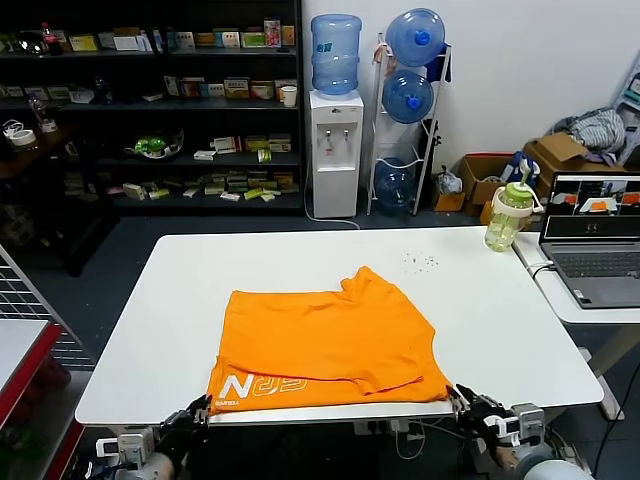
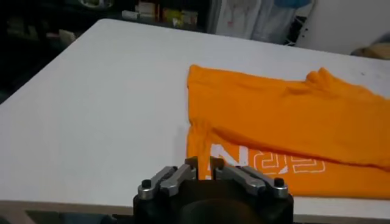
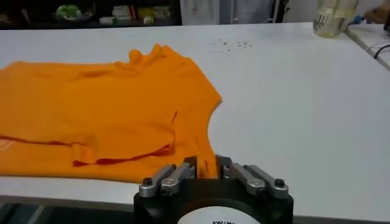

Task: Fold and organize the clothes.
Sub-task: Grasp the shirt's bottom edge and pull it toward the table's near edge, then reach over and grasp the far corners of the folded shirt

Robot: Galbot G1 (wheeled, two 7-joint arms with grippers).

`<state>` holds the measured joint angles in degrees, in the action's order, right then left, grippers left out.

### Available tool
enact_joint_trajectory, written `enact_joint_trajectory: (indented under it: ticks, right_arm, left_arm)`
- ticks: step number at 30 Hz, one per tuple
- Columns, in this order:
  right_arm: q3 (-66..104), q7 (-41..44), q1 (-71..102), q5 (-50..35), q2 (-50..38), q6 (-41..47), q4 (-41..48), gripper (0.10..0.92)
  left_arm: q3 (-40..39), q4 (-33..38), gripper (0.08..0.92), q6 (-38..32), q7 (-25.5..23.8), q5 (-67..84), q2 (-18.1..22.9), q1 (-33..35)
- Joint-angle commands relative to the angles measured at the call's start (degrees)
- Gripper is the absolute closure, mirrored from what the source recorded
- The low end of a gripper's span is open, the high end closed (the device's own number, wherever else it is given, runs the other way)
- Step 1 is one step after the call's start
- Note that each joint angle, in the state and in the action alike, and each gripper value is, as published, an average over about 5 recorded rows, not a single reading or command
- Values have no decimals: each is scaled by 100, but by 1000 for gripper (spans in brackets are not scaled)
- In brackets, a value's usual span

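The orange T-shirt (image 1: 330, 340) lies on the white table (image 1: 150, 320), partly folded, with its top layer doubled toward the near edge. The white lettering sits by the near left corner. It also shows in the left wrist view (image 2: 286, 115) and in the right wrist view (image 3: 103, 115). My left gripper (image 1: 200, 408) is at the table's near edge on the shirt's near left corner, its jaws close together with orange hem between them (image 2: 206, 165). My right gripper (image 1: 460, 398) is at the near right corner, opening at the orange cloth (image 3: 207, 165).
A green-capped bottle (image 1: 510, 215) stands at the table's far right corner and shows in the right wrist view (image 3: 332, 15). A laptop (image 1: 595, 240) sits on a side table to the right. A water dispenser (image 1: 335, 150) and shelves stand behind. A wire cart (image 1: 25, 340) is at the left.
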<state>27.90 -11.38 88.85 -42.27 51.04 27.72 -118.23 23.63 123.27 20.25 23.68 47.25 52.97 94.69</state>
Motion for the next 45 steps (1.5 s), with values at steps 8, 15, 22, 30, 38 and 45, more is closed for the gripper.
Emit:
enact_joint_trajectory:
  ticks: [8,15,22,30,38,45]
  right_arm:
    - [-1587,-112,-4519,-271,678,85,2041,351]
    - [-2560,371,-6226,453,1818,-196,4852,211]
    - [-2661,764,-6451,768,2365,-298,5935,203]
    - [-2690,886,-6322,831,2503,-43,6129,203]
    - [-2717,1013,-6291,840,2501,29,6235,203]
    - [-2682,1065,-6362,928,2574,-15,6508,203]
  left_arm:
    - [-460,-1748,446,-109,-669,280,-77,-3265]
    - [-1581,-4281,248,-85,-1594,133,309,-5248]
    - [-1715,-5467,178,-49,-2110,-96,443,-5694]
    - [-1772,-5288,177,80,-1994,1,497,-5554]
    - [-1901,-5099,177,198,-1869,-23,572,-5357]
    - [-1930,-5160,177,188,-1839,-105,660,-5402]
